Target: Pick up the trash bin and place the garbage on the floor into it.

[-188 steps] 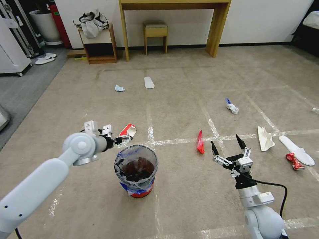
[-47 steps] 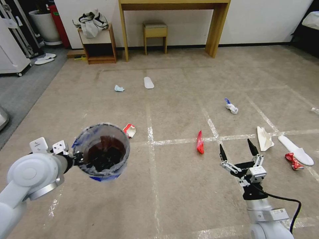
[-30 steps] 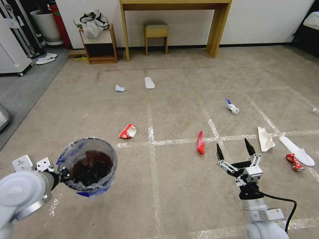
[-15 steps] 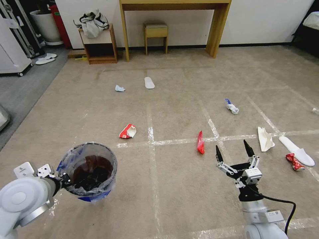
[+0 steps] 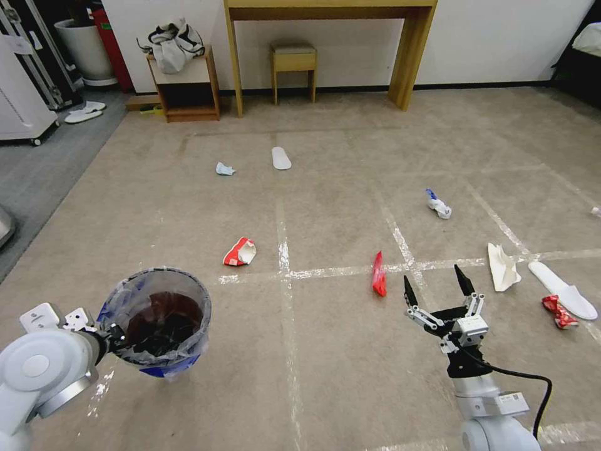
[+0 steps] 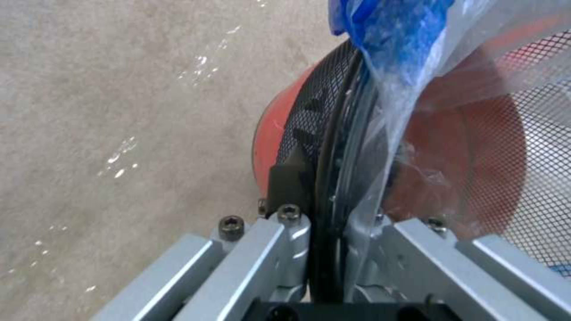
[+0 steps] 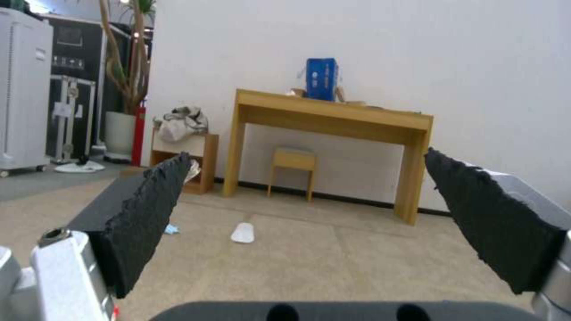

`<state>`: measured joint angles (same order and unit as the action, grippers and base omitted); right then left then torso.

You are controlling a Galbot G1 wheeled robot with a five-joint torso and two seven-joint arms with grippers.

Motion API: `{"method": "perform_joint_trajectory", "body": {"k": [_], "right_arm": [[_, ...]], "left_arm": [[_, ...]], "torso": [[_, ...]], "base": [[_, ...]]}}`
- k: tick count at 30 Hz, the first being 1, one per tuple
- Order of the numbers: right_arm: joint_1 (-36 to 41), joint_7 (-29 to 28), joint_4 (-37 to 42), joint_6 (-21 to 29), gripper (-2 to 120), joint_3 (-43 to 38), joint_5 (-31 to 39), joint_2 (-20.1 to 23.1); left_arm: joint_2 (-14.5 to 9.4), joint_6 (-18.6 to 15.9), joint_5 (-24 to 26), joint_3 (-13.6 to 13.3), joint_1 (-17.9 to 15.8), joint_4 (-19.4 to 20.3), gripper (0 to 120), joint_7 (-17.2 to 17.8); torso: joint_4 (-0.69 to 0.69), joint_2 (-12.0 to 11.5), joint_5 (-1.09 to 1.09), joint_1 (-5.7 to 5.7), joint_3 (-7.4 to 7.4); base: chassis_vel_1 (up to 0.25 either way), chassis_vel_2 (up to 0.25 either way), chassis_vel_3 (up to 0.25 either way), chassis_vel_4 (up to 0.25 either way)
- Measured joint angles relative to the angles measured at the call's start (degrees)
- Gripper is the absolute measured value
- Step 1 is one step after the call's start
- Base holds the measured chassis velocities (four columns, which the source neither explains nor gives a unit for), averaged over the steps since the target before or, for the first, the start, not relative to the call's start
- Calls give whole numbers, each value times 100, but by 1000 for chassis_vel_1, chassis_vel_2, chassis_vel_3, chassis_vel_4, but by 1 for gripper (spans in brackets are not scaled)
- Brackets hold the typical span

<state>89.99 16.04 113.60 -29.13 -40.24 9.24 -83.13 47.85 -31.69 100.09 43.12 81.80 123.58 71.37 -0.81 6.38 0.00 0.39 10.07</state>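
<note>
My left gripper (image 5: pixel 113 335) is shut on the rim of the trash bin (image 5: pixel 158 322), a red bucket with a bluish bag liner, held up off the floor (image 5: pixel 325 351) at the lower left. The left wrist view shows its fingers (image 6: pixel 291 187) clamped over the bin's rim (image 6: pixel 327 147). My right gripper (image 5: pixel 436 287) hangs open and empty at the lower right. Garbage lies on the carpet: a red-and-white carton (image 5: pixel 240 252), a red wrapper (image 5: pixel 378 274), a white-blue wrapper (image 5: pixel 438 204), white paper (image 5: pixel 502 268), a white slipper (image 5: pixel 562 289), a crumpled red wrapper (image 5: pixel 558 312), a blue mask (image 5: pixel 223 169) and a far slipper (image 5: pixel 280 158).
A wooden table (image 5: pixel 325 37) with a stool (image 5: pixel 293 59) under it stands at the back wall, beside a small cabinet (image 5: pixel 184 81) holding a bag. Grey carpet (image 5: pixel 37 163), a white planter (image 5: pixel 84 47) and a white appliance (image 5: pixel 22 94) lie at the left.
Since 6.3 s ago the left gripper has lifted the trash bin off the floor and carried it left and toward me. The right gripper has stayed open, shifting slightly.
</note>
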Motion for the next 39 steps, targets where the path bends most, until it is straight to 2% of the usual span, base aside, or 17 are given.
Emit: {"method": "perform_joint_trajectory", "body": {"k": [13,30,39], "right_arm": [[-50,2,-70,11,100,-17,28,41],[-49,13,-88,9,100,-14,10,15],[-38,32,-97,-21,100,-16,-7,54]], "left_arm": [[43,55,-51,-295,-178,-70,1,-22],[2,100,-87,-395,-232,-91,1,-56],[-20,121,-94,-334,-192,-45,1,-55]], "torso": [[-1,0,0,0,-1],[0,0,1,0,-1],[-1,0,1,0,0]], "base": [[-109,110,112,-124],[-144,147,148,-150],[-141,131,142,-156]]}}
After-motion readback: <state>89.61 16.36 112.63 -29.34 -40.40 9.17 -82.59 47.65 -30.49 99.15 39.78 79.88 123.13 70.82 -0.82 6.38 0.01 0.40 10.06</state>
